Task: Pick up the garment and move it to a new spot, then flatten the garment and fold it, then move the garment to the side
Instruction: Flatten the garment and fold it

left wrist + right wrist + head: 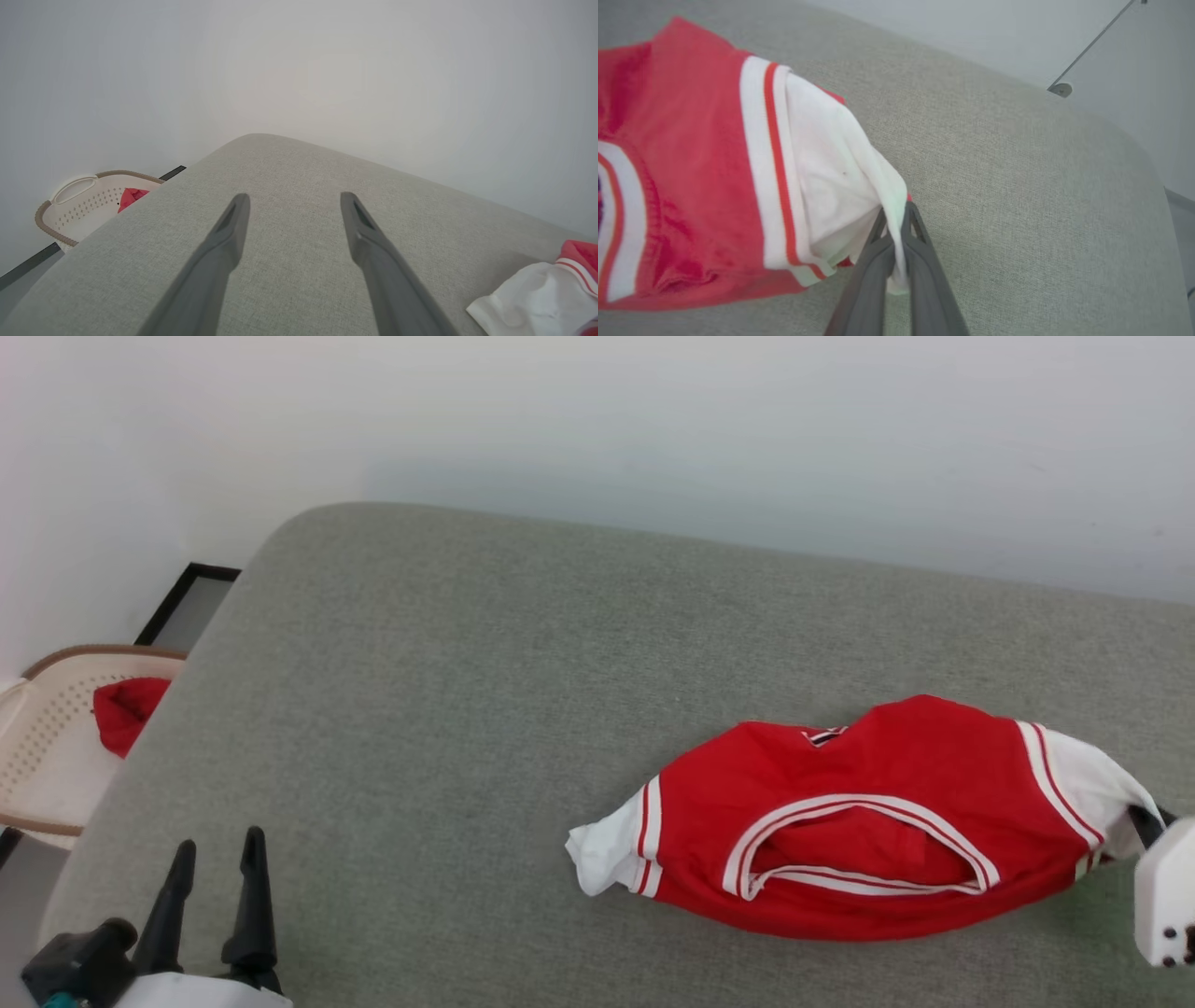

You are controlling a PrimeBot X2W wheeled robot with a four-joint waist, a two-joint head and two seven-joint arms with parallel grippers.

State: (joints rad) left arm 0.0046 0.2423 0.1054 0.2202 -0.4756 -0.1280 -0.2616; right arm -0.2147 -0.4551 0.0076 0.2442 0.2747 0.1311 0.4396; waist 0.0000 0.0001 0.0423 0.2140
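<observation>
Head view has the red jersey garment with white short sleeves and white-red striped trim (868, 803) lying bunched and crosswise on the right half of the grey fabric-covered table (420, 709), well clear of the far edge. Its trimmed neck opening (859, 845) faces the near edge. One white sleeve (602, 854) trails toward the middle of the table, and the other (1092, 784) points at the right edge. The garment is gathered rather than spread, so I judge it is being dragged or lifted by one end to a new spot, with flattening and folding not yet begun.

Right wrist view gives the reason for that stretched right end. The right fingers (924, 275) are pinched together on the cuff of the white sleeve (831, 186), with a fold of white cloth squeezed between their tips. The sleeve rises from the table toward them while the red body rests on the fabric. A sleeve hold is a thin one, and the cloth could slip out if pulled hard.

The left fingers (224, 252) are spread wide and hold nothing. They hover over bare table near the left near corner, well apart from the garment, and look parked until a second hold is needed.

Beyond the left edge stands a cream perforated plastic basket with a brown rim (103, 651), holding a small plain red cloth lump (126, 709).
</observation>
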